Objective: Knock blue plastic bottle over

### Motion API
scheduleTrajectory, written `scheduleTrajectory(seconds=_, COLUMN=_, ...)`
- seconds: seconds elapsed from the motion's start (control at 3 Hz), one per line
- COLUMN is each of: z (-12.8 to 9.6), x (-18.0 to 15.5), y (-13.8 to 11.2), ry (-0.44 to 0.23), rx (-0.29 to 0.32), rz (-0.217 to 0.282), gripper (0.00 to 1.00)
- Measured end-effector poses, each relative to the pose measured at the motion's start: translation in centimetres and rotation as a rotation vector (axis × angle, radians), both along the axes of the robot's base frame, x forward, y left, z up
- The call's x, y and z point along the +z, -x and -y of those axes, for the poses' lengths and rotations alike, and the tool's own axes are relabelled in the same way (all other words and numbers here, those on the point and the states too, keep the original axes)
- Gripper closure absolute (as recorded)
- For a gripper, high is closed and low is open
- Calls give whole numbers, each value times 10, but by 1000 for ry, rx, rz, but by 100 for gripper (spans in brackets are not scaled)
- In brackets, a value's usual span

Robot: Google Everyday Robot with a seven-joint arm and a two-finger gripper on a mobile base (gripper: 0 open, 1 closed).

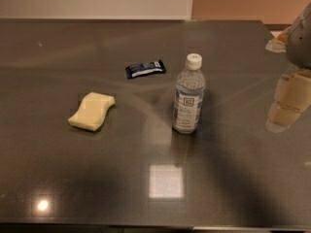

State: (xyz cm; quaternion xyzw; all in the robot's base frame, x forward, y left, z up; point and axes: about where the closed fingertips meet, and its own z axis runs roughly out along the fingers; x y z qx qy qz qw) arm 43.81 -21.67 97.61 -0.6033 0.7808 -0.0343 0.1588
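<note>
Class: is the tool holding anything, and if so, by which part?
Nothing is held. The tool hangs at the right edge, apart from the upright blue plastic bottle.

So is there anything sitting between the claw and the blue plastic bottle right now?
Nothing visible does. The claw hangs at the right edge of the view, and the blue plastic bottle stands upright with only tabletop between them. The yellow sponge and snack wrapper lie on the bottle's other side.
</note>
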Motion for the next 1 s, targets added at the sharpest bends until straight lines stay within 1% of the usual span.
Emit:
scheduleTrajectory(seconds=0.33, z=0, x=0, y=0, ry=0, rx=0, rz=0, gripper=0)
scheduleTrajectory(seconds=0.67, z=-7, x=-1, y=-6, ry=-52, rx=33, rz=0, gripper=0)
scheduleTrajectory(seconds=1.0, z=-23, x=-3, y=-20, ry=-143, rx=81, rz=0, gripper=0)
